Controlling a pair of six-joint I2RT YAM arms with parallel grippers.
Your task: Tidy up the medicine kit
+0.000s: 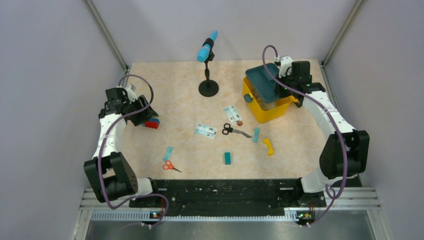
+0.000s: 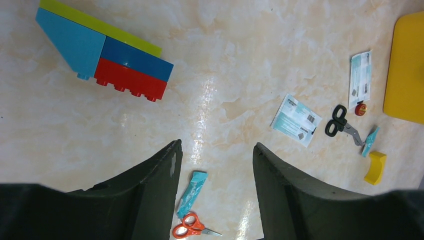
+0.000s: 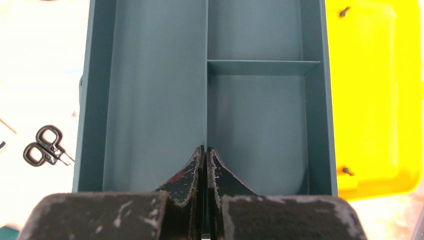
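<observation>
Right pincer (image 3: pixel 206 167) is right up against the lens, pressed together on the middle divider (image 3: pixel 206 100) of the teal tray (image 3: pixel 155 90), so it's pinching that thin wall; the tray bays I can see have nothing in them. Kit (image 1: pixel 267 107) is at the far right of the bench (image 1: pixel 190 155); the tray sits on top of the yellow box, skewed toward the far left, and I can't tell if it's seated or lifted a bit. Left pincer (image 2: pixel 216 192) is spread wide with nothing in it, hanging over the left of the bench close to the blocks (image 2: pixel 125 67); scissors (image 2: pixel 342 122), sachets (image 2: pixel 296 120) and other small bits lie loose in the middle.

Handling guess: it's all hard moulded plastic, so stiff, light and not fragile, but smooth, so probably slippery; the divider is a decent hold since it's thin enough to clamp, though it's narrow and the tray could tip if swung fast; for the box I'd go for the rim or handle, and being light it'll likely slide if nudged.
</observation>
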